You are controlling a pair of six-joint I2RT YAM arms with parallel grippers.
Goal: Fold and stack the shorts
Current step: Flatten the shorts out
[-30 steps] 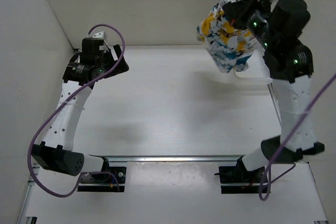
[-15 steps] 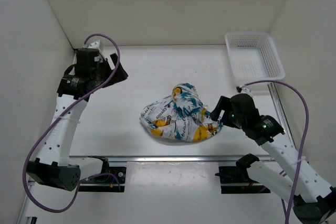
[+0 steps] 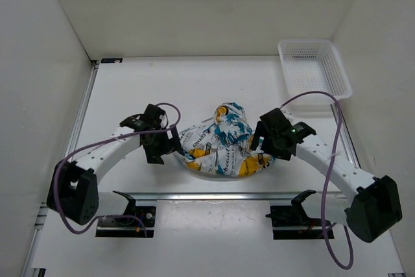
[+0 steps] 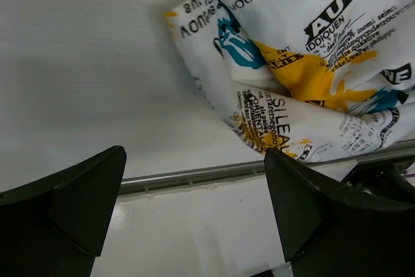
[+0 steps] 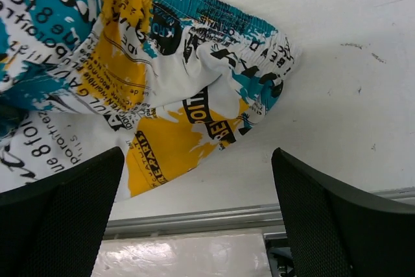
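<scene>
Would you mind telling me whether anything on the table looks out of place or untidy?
Yes: the white fabric shorts with teal, yellow and black print lie in a crumpled, bunched heap near the front edge of the white table, neither flat nor folded. Nothing looks damaged or spilled.

The top view looks down over the whole table; both wrist views face the shorts closely from opposite sides.

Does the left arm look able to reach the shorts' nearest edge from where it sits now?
Probably yes. The left gripper is open right beside the crumpled shorts, with only bare table between its fingers and the fabric edge.
</scene>
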